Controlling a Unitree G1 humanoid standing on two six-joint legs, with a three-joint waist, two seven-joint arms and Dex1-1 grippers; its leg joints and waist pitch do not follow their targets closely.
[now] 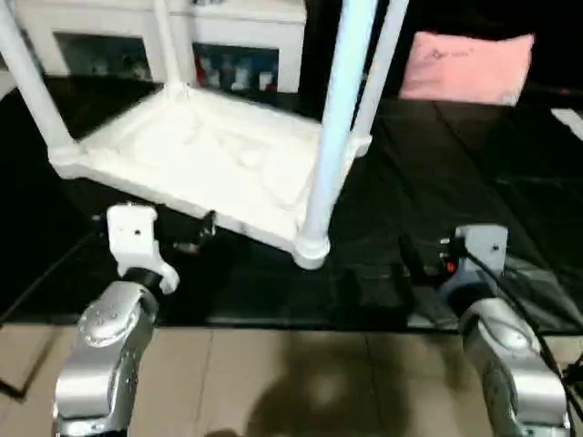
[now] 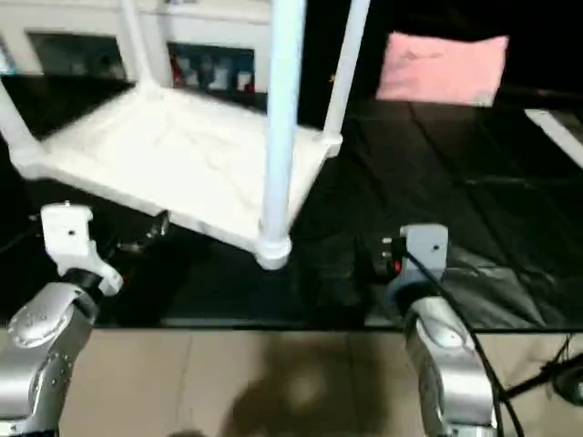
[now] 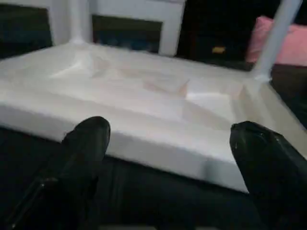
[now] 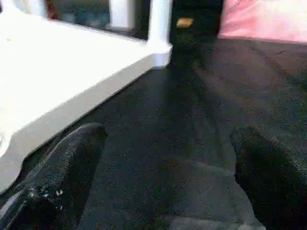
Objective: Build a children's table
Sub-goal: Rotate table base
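The children's table lies upside down on the black mat: its white tabletop (image 1: 200,155) shows its underside, and several white legs stand up from the corner sockets, the nearest one (image 1: 332,118) at the front right corner. My left gripper (image 3: 170,139) is open, its two black fingers spread just short of the tabletop's near long edge and holding nothing. To the right of the near right corner, my right gripper (image 4: 168,139) is open low over the mat, with nothing between its fingers.
A pink pillow (image 1: 466,66) lies at the back right on the black mat (image 1: 437,164). Behind the table stands a white glass-door cabinet (image 1: 228,41). Tiled floor (image 1: 301,382) runs along the mat's near edge under my forearms.
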